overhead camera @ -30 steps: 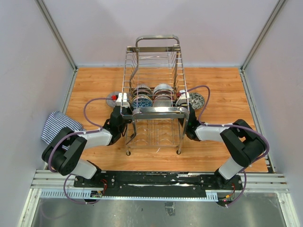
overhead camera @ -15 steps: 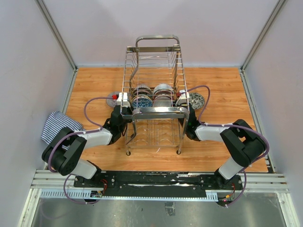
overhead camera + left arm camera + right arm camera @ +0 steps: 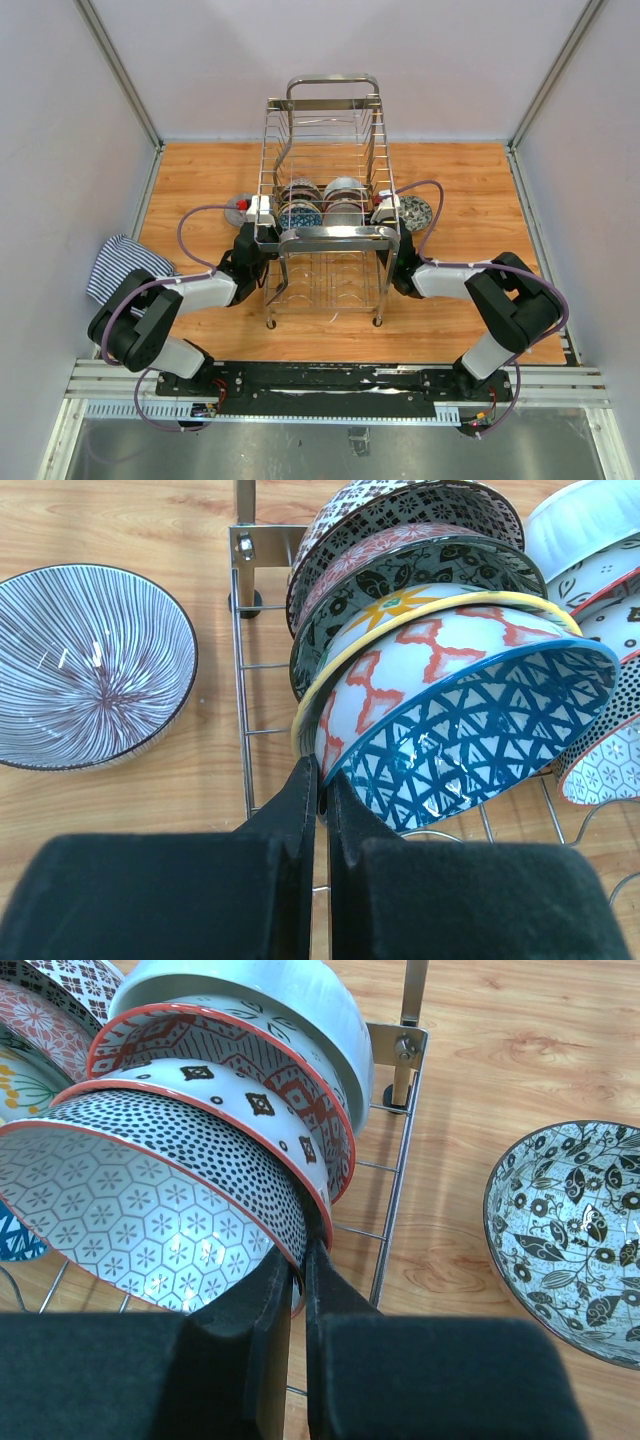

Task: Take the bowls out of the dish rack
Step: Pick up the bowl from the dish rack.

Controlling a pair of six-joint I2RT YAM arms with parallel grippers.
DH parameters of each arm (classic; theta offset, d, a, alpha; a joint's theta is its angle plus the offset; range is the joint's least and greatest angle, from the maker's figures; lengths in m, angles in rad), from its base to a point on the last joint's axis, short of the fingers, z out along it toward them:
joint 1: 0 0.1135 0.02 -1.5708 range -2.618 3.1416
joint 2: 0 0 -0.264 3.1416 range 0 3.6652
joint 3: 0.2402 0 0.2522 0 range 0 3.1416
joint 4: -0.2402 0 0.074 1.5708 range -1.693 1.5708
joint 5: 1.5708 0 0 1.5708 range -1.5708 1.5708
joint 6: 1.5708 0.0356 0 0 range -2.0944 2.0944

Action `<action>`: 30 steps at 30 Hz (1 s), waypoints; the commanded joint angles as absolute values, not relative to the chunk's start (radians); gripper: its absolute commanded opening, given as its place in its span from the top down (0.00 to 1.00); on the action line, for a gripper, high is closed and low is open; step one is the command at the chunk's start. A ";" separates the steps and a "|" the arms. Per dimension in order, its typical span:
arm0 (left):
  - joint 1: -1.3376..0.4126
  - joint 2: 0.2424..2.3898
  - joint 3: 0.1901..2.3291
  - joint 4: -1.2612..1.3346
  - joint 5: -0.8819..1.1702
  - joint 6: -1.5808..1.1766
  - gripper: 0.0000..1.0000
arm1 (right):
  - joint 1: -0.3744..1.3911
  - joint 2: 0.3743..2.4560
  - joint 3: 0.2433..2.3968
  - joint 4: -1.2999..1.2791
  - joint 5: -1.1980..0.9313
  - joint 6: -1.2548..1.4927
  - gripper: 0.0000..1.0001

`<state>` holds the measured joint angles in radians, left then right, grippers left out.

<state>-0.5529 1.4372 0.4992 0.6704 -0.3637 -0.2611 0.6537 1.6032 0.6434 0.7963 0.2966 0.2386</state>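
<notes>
The chrome dish rack (image 3: pixel 330 235) stands mid-table with several bowls upright in two rows (image 3: pixel 322 200). My left gripper (image 3: pixel 264 213) reaches in from the rack's left side. In the left wrist view it (image 3: pixel 322 772) is shut on the rim of the front blue triangle-patterned bowl (image 3: pixel 480 730). My right gripper (image 3: pixel 383 211) reaches in from the right side. In the right wrist view it (image 3: pixel 303 1247) is shut on the rim of the front red-rimmed dotted bowl (image 3: pixel 150 1210). Both bowls still lean in the rack against those behind.
A striped-line bowl (image 3: pixel 85 665) (image 3: pixel 238 208) sits on the table left of the rack. A dark floral bowl (image 3: pixel 575 1235) sits to its right (image 3: pixel 416 212). Rack side wires (image 3: pixel 240 670) (image 3: pixel 392 1190) run close to both grippers. A striped cloth (image 3: pixel 120 265) lies far left.
</notes>
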 commanded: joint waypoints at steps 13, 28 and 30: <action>-0.571 1.381 0.499 0.847 -0.308 -0.259 0.99 | 0.669 1.539 0.646 0.989 0.288 0.255 0.99; -0.572 1.353 0.480 0.860 -0.307 -0.265 0.99 | 0.669 1.525 0.628 1.008 0.286 0.261 0.99; -0.572 1.353 0.483 0.858 -0.307 -0.265 1.00 | 0.669 1.526 0.630 1.007 0.287 0.260 0.99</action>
<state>-0.5591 1.3880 0.4648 0.7174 -0.3229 -0.2478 0.6537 1.5818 0.6121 0.8379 0.3016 0.2337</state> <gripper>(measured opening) 0.028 0.074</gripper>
